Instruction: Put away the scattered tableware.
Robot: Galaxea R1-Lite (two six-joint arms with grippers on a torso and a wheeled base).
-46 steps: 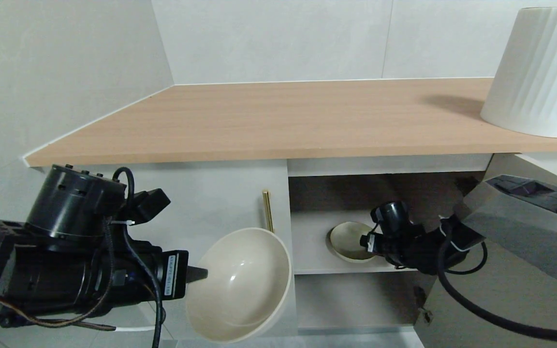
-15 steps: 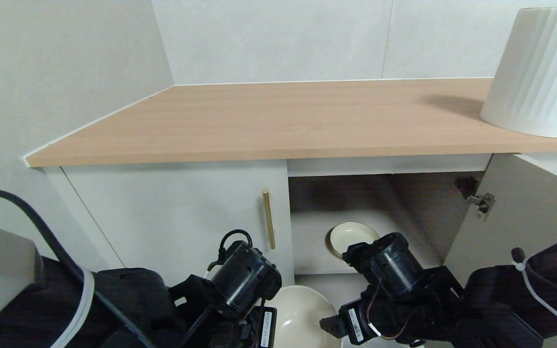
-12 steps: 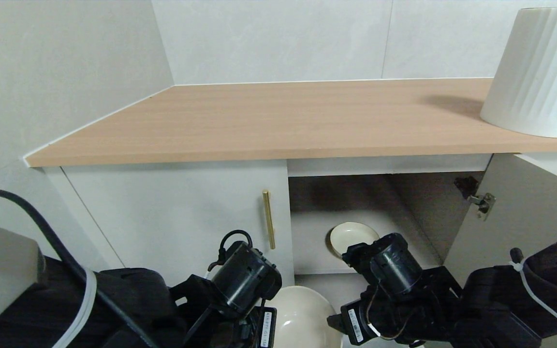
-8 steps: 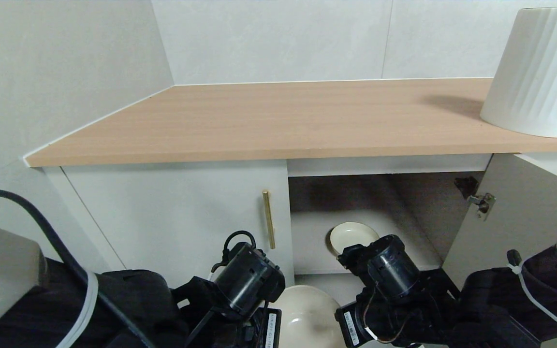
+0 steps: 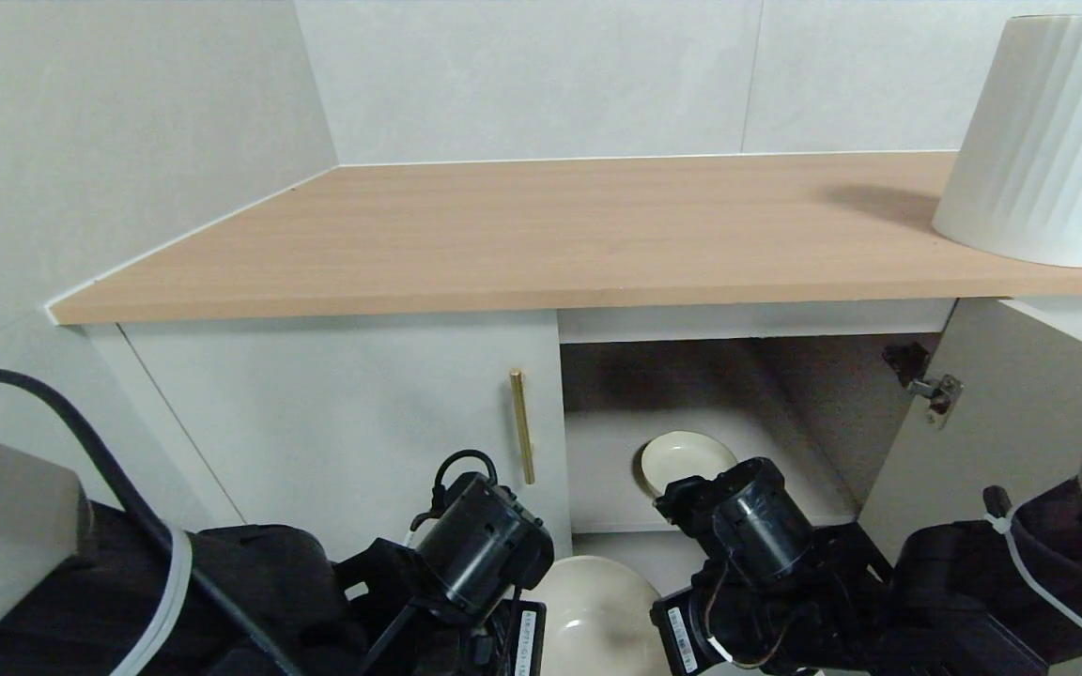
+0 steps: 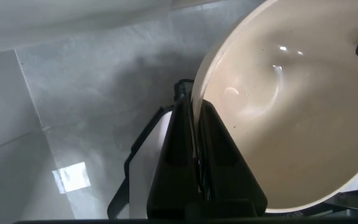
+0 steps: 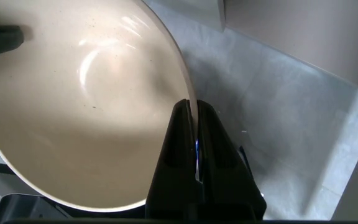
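One large bowl (image 5: 597,615) lower, in both jaws; one small bowl (image 5: 687,460) in cabinet (image 5: 597,474)

The cream bowl (image 5: 597,615), clamped in the left gripper (image 6: 194,109), has been lowered from the lower end of the brass door handle (image 5: 521,427) to below it. The right gripper (image 7: 193,112) has been brought over from right of the handle and closed on the bowl's opposite rim.

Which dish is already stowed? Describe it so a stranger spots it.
Below the wooden countertop, look into the open cabinet right of the brass handle. A small cream dish sits on its shelf, smaller than the big bowl in front.
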